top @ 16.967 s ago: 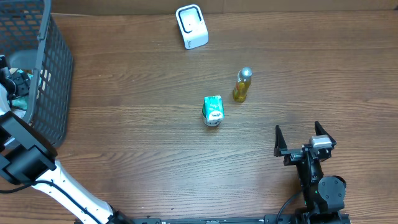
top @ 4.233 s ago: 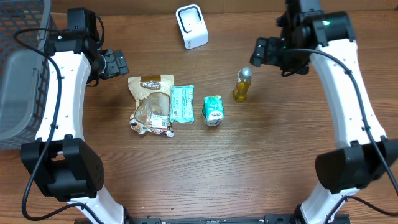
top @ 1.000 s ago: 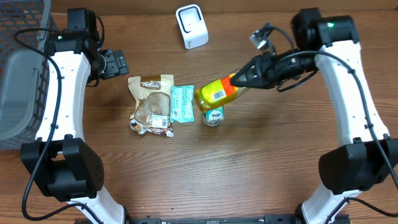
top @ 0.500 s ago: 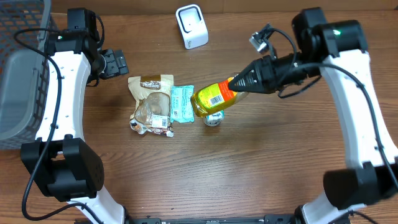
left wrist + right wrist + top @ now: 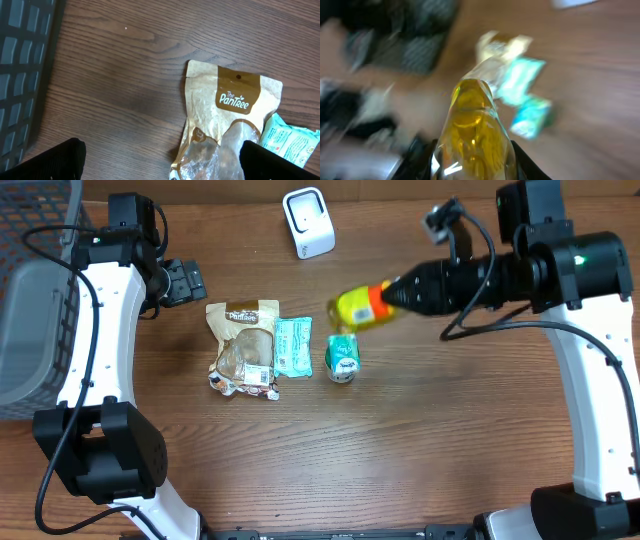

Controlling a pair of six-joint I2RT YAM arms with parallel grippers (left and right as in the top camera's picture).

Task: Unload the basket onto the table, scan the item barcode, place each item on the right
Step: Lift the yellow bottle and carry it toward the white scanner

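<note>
Above the desk (image 5: 400,450), our right fingers (image 5: 396,292) pinched the yellow bottle (image 5: 358,307) by its neck, held level over the green carton (image 5: 342,357). We judged the carry under way, and the next move called for turning the label toward the white scanner (image 5: 308,222). The overhead and right wrist views showed that scanner, while the left wrist view showed our left fingers (image 5: 60,157) spread near the snack pouch (image 5: 230,115).

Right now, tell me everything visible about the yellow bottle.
The yellow bottle looks like clear plastic holding yellow liquid, orange near its neck. It hangs roughly horizontal in the air, base pointing left, near the green carton. Only the right gripper touches it, clamped at the neck end. Blur softens its label.
</note>
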